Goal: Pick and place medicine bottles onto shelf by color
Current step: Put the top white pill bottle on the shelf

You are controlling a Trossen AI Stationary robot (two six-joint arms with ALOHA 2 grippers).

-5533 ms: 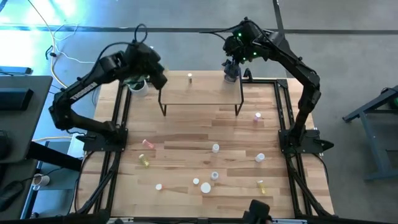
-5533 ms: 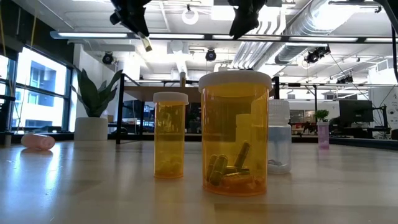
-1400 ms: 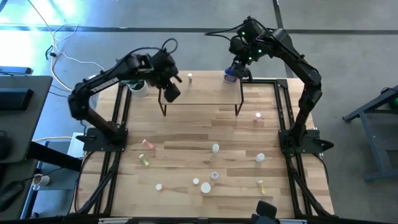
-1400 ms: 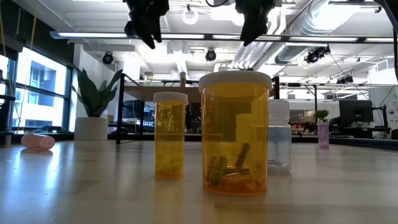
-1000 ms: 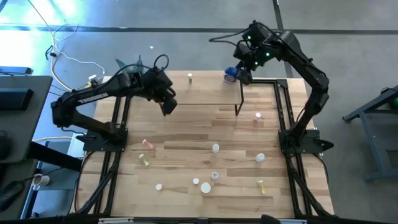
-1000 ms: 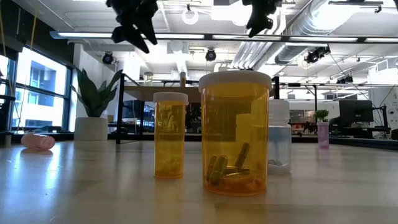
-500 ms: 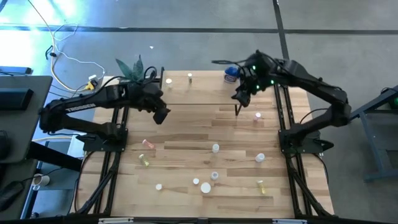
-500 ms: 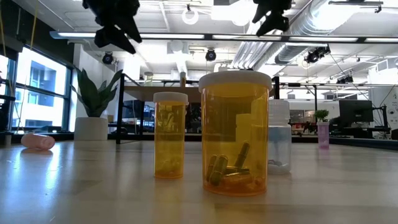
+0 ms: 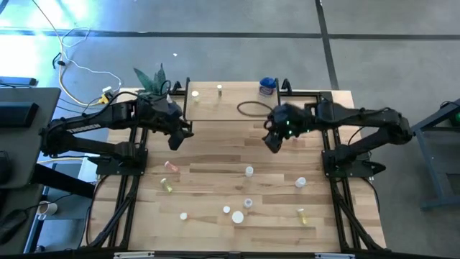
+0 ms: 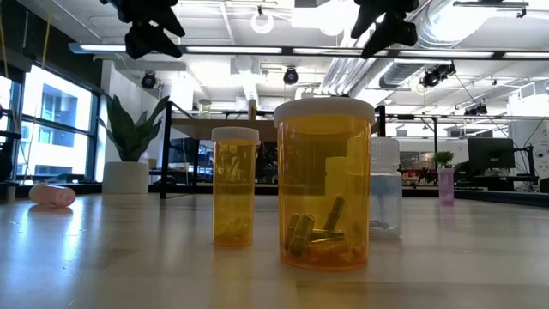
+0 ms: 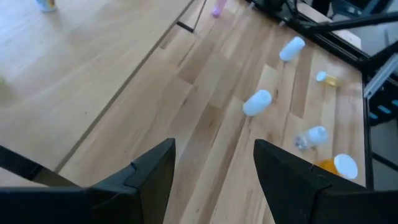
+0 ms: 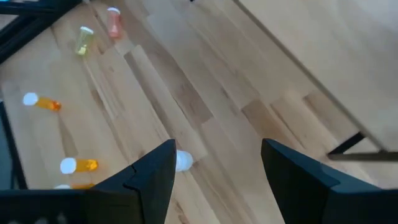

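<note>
The shelf point(image 9: 230, 108) stands at the table's far side, bearing a blue bottle point(image 9: 267, 86) at its far right and two small pale bottles point(image 9: 195, 95) point(image 9: 219, 89) at its far left. Several white, yellow, orange and pink medicine bottles lie or stand on the near half of the table, among them a white one point(image 9: 249, 171) and a pink one point(image 9: 170, 166). My left gripper point(image 9: 175, 140) hangs open off the shelf's near left corner. My right gripper point(image 9: 273, 144) hangs open just in front of the shelf's near right leg, above the white bottle point(image 12: 182, 160). Both are empty.
A potted green plant point(image 9: 151, 79) stands at the far left corner. A dark cable loop point(image 9: 251, 109) hangs over the shelf. Black frame rails point(image 9: 133, 180) run along both table sides. Two orange bottles point(image 10: 324, 184) point(image 10: 234, 184) stand close to the low camera.
Both grippers have drawn back from the shelf toward the table's near edge and sunk lower, the left one opening to release a small bottle, the right one staying open. My right gripper left the blue bottle's side and rolled as it came. The small pale bottle now stands at the shelf's left end.
</note>
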